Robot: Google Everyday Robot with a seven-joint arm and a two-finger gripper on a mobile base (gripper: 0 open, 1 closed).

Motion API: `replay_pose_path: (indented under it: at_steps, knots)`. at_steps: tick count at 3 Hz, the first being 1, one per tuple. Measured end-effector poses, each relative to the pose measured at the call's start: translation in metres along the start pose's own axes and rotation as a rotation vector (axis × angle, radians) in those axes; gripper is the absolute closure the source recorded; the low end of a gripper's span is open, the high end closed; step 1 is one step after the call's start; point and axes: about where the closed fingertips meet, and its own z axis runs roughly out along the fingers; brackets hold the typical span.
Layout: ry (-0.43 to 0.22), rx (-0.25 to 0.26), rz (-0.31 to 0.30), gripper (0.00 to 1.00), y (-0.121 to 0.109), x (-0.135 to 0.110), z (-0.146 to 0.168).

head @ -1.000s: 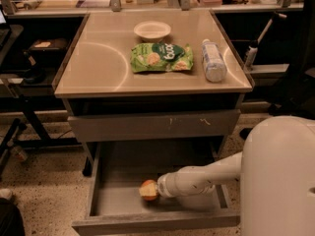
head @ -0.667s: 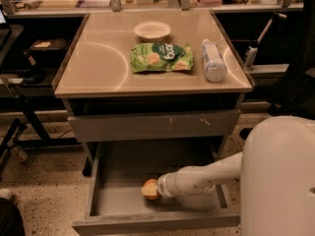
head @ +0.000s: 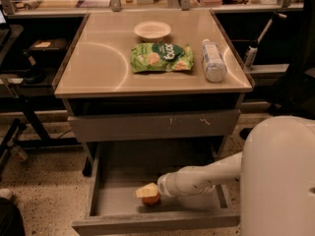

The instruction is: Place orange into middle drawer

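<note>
The middle drawer (head: 157, 223) is pulled out at the bottom of the cabinet, its grey inside showing. My gripper (head: 145, 192) reaches into it from the right, low over the drawer floor near the front. It is open at the orange (head: 151, 199), a small round fruit that shows just below the pale fingertips (head: 143, 191). I cannot tell whether the orange touches the drawer floor.
The drawer front with small white scratches (head: 152, 125) is closed above the open drawer. On the cabinet top lie a green snack bag (head: 161, 57), a white bowl (head: 152, 30) and a plastic bottle (head: 213, 60). My white arm body (head: 278, 176) fills the lower right.
My gripper has opened and let go of the orange. Nothing else has moved.
</note>
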Motion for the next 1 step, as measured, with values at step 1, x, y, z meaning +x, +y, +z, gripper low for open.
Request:
replay_pose_path:
  at_steps: [1]
  knots:
    - [0.000, 0.000, 0.000, 0.00, 0.0000, 0.0000, 0.0000]
